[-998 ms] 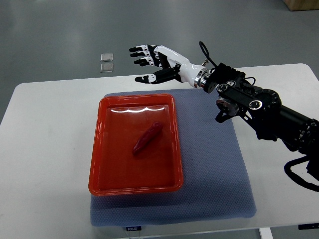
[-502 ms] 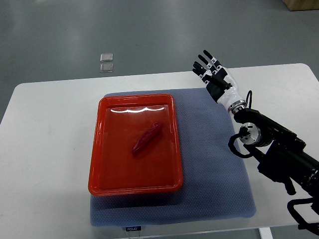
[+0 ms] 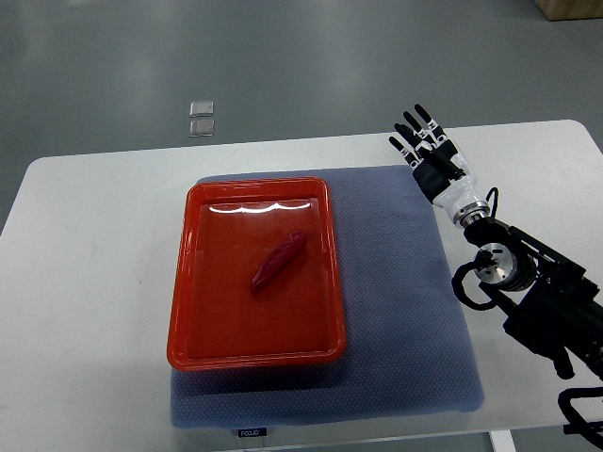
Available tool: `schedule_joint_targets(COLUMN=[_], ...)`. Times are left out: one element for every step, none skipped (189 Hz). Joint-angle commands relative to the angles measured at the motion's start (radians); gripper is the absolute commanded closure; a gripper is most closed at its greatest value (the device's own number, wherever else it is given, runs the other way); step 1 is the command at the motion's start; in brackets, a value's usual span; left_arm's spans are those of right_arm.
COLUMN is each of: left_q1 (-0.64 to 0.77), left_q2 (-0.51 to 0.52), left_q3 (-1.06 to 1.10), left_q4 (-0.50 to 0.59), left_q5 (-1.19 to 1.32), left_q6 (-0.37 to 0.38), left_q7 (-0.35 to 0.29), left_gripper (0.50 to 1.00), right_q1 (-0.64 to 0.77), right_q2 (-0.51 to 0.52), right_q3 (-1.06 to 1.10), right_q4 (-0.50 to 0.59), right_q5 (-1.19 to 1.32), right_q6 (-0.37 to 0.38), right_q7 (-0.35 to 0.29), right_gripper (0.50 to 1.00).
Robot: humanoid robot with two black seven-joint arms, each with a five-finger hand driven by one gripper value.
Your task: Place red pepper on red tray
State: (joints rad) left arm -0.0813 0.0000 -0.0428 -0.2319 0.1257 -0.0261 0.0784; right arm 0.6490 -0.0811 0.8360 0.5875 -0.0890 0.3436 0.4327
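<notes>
A red pepper (image 3: 278,261) lies slantwise in the middle of the red tray (image 3: 185,282), which sits on a blue-grey mat (image 3: 396,311). My right hand (image 3: 430,151) hangs over the mat's far right corner, well to the right of the tray. Its fingers are spread and point away, holding nothing. The black right arm (image 3: 528,292) runs down toward the lower right edge. No left arm shows.
The white table (image 3: 85,282) carries the mat. Two small clear squares (image 3: 201,118) lie on the grey floor beyond the table's far edge. A brown box corner (image 3: 570,8) shows at the top right.
My right hand swung from above the tray's far edge to the right and back toward the mat's right corner, staying open. The pepper has not moved.
</notes>
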Motion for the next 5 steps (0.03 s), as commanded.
schedule_joint_targets(left_q1=[0.000,0.000,0.000,0.000,0.000], left_q2=[0.000,0.000,0.000,0.000,0.000], left_q3=[0.001,0.001,0.001,0.001,0.001], left_q4=[0.002,0.002,0.002,0.002,0.002], left_q5=[0.000,0.000,0.000,0.000,0.000], left_q6=[0.000,0.000,0.000,0.000,0.000], left_q7=[0.000,0.000,0.000,0.000,0.000], left_gripper=[0.500,0.500,0.500,0.500,0.500], right_q1=[0.000,0.000,0.000,0.000,0.000], right_q2=[0.000,0.000,0.000,0.000,0.000], right_q3=[0.000,0.000,0.000,0.000,0.000], right_q4=[0.000,0.000,0.000,0.000,0.000], right_q5=[0.000,0.000,0.000,0.002,0.002], right_q6=[0.000,0.000,0.000,0.000,0.000], right_q7=[0.000,0.000,0.000,0.000,0.000], right_gripper=[0.587,0.587,0.587,0.587,0.587])
